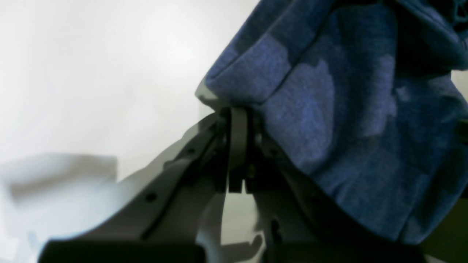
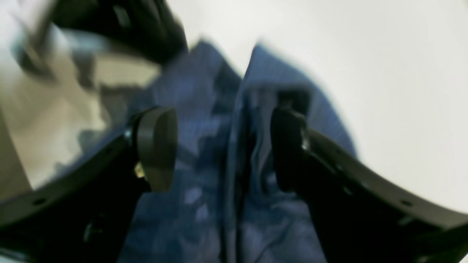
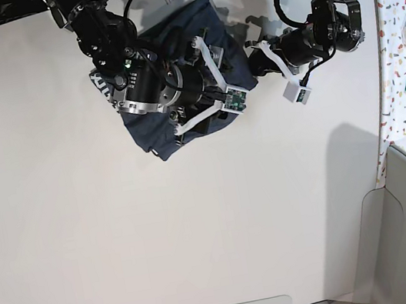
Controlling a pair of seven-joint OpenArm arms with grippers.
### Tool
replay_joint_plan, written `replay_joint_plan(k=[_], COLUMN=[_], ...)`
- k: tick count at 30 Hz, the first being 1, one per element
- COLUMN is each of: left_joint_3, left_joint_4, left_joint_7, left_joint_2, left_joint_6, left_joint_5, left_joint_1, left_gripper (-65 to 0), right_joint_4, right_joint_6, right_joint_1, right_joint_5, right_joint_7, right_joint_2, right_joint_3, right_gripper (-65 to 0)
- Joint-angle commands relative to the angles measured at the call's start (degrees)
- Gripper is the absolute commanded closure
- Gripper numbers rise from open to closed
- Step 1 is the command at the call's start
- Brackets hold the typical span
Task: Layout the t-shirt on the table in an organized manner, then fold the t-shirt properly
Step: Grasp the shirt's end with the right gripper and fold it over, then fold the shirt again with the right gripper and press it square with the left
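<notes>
1. Pinching a folded hem of the t-shirt [image 1: 329, 120], the left gripper [image 1: 237, 117] has its jaws pressed tight together on the cloth.
2. The right gripper [image 2: 223, 146] stands with its pads [image 2: 157, 146] spread wide over a ridge of fabric between them, gripping nothing.
3. The t-shirt [image 3: 176, 86] lies bunched near the table's [image 3: 123, 235] far edge, between both arms.
4. The soft, light, limp knit will likely sag and slide wherever it goes unsupported; seams, hems or shoulder corners look the surest places to pinch for spreading it flat.
</notes>
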Motion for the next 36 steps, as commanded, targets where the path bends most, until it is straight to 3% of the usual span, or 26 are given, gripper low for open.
replay_joint_plan(k=[1,4,6,8,11,12,19,22,26,36], left_joint_3=[0.6,0.6,0.6,0.6,0.6,0.6,0.6,0.7,0.7,0.7], left_joint_4=[-0.5,-0.5,-0.5,-0.5,-0.5,-0.5,-3.5,-4.8,-6.9,-7.3], left_joint_7=[3.2,3.2,3.2,3.2,3.2,3.2,3.1,0.8,-0.2,-0.2], left_joint_2=[-0.1,-0.1,-0.1,-0.1,-0.2,-0.2,-0.2,-0.2,-0.3,-0.3], left_joint_6=[1.0,1.0,1.0,1.0,1.0,1.0,1.0,0.9,0.9,0.9], left_joint_5=[4.3,4.4,4.4,4.4,4.4,4.4,4.4,4.4,4.4,4.4], left_joint_1=[0.5,-1.1,-1.4,-1.4,-1.4,-1.4,-1.8,-1.8,-1.8,-2.0], left_gripper=[0.0,0.0,0.0,0.0,0.0,0.0,0.0,0.0,0.0,0.0], right_joint_4=[1.1,1.1,1.1,1.1,0.8,0.7,0.1,-3.9,-8.8,-0.6], right_joint_6=[0.1,0.1,0.1,0.1,0.1,0.1,0.1,0.1,0.1,0.1], right_joint_1=[1.4,2.2,3.2,4.2,5.7,5.8,4.9,3.2,0.3,-5.7], right_joint_5=[2.2,4.8,6.2,7.0,7.1,7.1,4.5,0.4,-0.6,1.6], right_joint_7=[1.2,1.2,1.2,1.2,1.2,1.1,1.1,1.2,1.3,1.2], right_joint_2=[-1.2,-3.0,-3.4,-3.4,-3.4,-3.3,-1.0,1.0,1.0,4.4], right_joint_3=[0.7,4.5,9.1,14.9,24.7,28.3,44.9,45.4,45.1,31.6], right_gripper=[-39.4,-39.2,-35.8,-26.3,-4.2,0.0,0.0,0.0,0.0,0.0])
